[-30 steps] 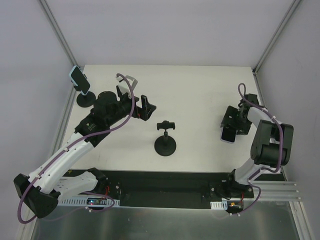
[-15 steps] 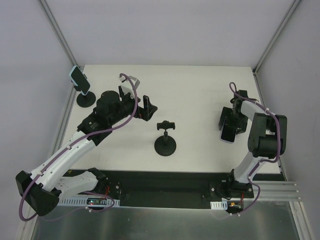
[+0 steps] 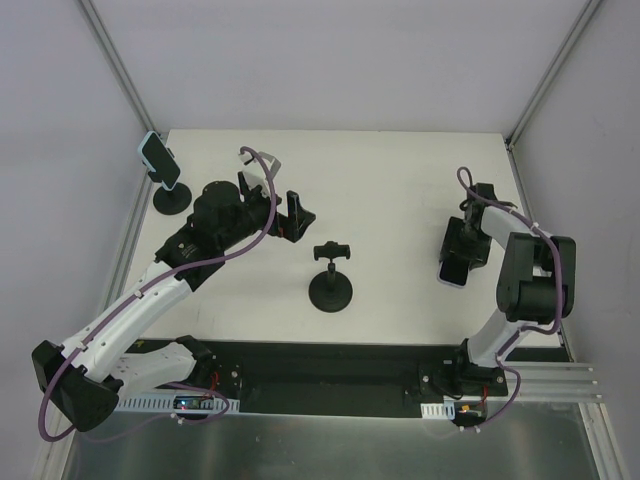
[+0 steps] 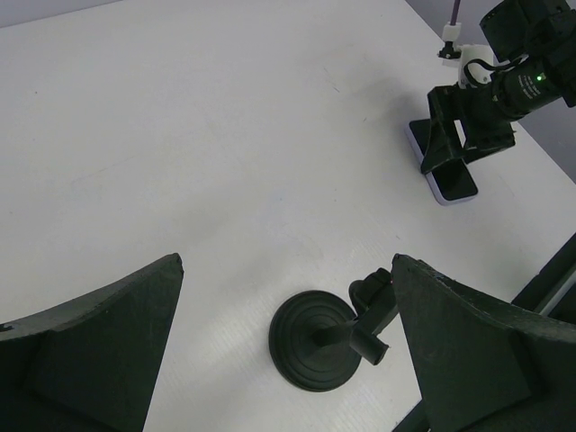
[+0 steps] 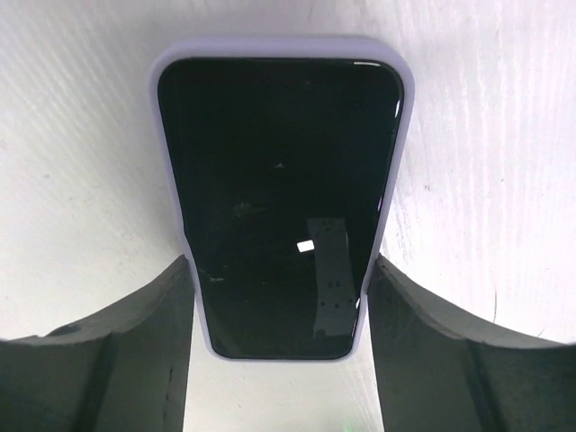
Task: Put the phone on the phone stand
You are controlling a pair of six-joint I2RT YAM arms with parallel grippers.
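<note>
The phone (image 5: 279, 207), with a black screen and a lilac case, lies flat on the white table at the right (image 3: 452, 273). My right gripper (image 5: 281, 261) is down over it. One finger is on each long side, both touching the case. The empty black phone stand (image 3: 330, 288) has a round base and a small clamp on top, and stands mid-table. My left gripper (image 3: 297, 218) is open and empty, held above the table to the upper left of the stand. In the left wrist view the stand (image 4: 319, 340) sits between its fingers, with the phone (image 4: 454, 180) far off.
A second phone (image 3: 160, 160) sits on another black stand (image 3: 172, 197) at the far left corner. Metal frame posts and grey walls bound the table. The arm bases and a black rail lie along the near edge.
My right gripper has turned a little and closed in on the phone, its fingers now at the phone's sides. My left arm shifted slightly, then held still.
</note>
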